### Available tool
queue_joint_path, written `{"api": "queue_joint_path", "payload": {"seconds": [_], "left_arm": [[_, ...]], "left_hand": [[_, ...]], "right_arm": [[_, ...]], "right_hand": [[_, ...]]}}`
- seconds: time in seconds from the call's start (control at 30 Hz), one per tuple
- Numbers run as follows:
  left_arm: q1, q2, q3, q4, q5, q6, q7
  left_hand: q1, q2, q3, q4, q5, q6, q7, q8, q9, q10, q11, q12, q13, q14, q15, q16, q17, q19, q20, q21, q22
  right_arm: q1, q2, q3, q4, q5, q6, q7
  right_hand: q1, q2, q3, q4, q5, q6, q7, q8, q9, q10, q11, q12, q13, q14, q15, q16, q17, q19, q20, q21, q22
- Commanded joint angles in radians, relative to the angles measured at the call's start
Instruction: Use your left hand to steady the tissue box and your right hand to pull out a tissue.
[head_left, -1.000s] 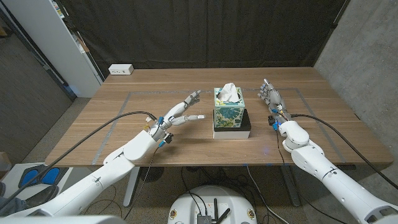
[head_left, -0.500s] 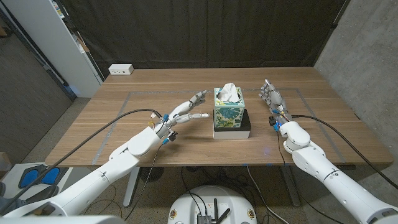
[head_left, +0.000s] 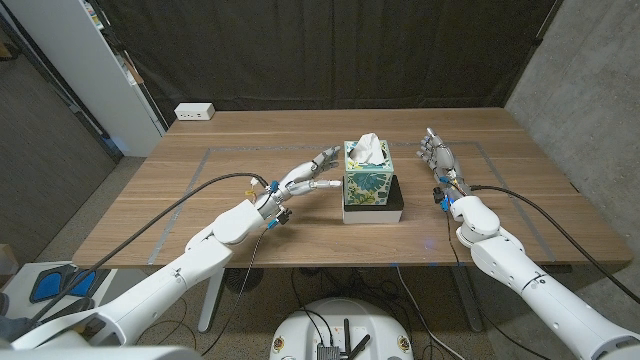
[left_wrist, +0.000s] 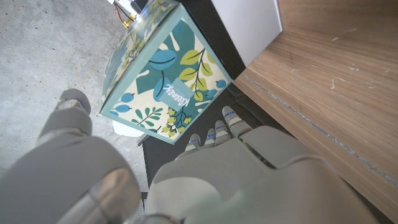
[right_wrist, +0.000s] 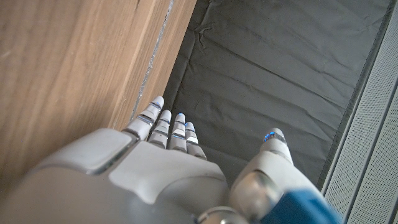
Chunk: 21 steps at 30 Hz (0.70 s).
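Reaching across the table (head_left: 200, 190), the left robot hand (head_left: 305, 177) has closed in over the last second, its spread fingers now just beside the tissue box (head_left: 369, 178), perhaps touching. That box sits mid-table, a tissue (head_left: 368, 148) poking up. The right robot hand (head_left: 438, 160), fingers together and empty, hasn't moved, so steadying looks imminent.

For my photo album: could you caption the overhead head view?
Left hand reaches open toward the tissue box; right hand waits open beside it.
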Motion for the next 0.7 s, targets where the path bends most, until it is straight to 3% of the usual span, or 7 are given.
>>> {"api": "queue_joint_path", "payload": {"seconds": [0.03,0.5,0.7], "left_arm": [[-0.026,-0.020,0.016,0.027,-0.008,-0.001,-0.027],[-0.045,-0.038,0.023,0.046,-0.025,0.009,-0.039],[-0.030,-0.044,0.012,0.027,0.016,0.021,0.018]], "left_hand": [[0.005,-0.001,-0.006,-0.001,0.002,-0.138,0.086,0.009,0.001,-0.053,0.005,0.009,0.000,0.000,0.004,0.004,-0.001,-0.009,0.000,0.002,0.000],[0.011,0.004,-0.006,-0.002,0.003,-0.131,0.087,0.015,0.000,-0.043,-0.001,0.016,-0.002,0.014,-0.001,0.010,-0.002,0.000,-0.006,0.006,0.000],[0.014,0.006,-0.005,-0.002,0.004,-0.128,0.087,0.016,0.000,-0.039,-0.001,0.018,-0.003,0.017,-0.004,0.011,-0.002,0.002,-0.006,0.007,-0.001]], "right_arm": [[-0.003,-0.003,0.004,-0.005,-0.001,-0.002,-0.004],[-0.010,-0.001,0.012,0.002,0.006,0.009,-0.005],[-0.011,0.002,0.013,0.006,0.008,0.017,-0.002]], "right_hand": [[-0.005,0.002,0.004,-0.003,0.001,0.003,-0.002,-0.003,0.004,0.008,0.001,0.001,-0.001,0.007,0.003,0.000,-0.001,0.005,0.005,0.002,0.003],[-0.005,0.002,0.003,-0.003,0.001,0.003,-0.003,-0.003,0.004,0.008,0.002,0.001,-0.001,0.007,0.005,0.000,-0.001,0.004,0.006,0.002,0.003],[-0.006,0.002,0.003,-0.003,0.001,0.002,-0.006,-0.004,0.004,0.008,0.001,0.000,-0.001,0.006,0.005,-0.001,-0.002,0.003,0.007,0.002,0.003]]}}
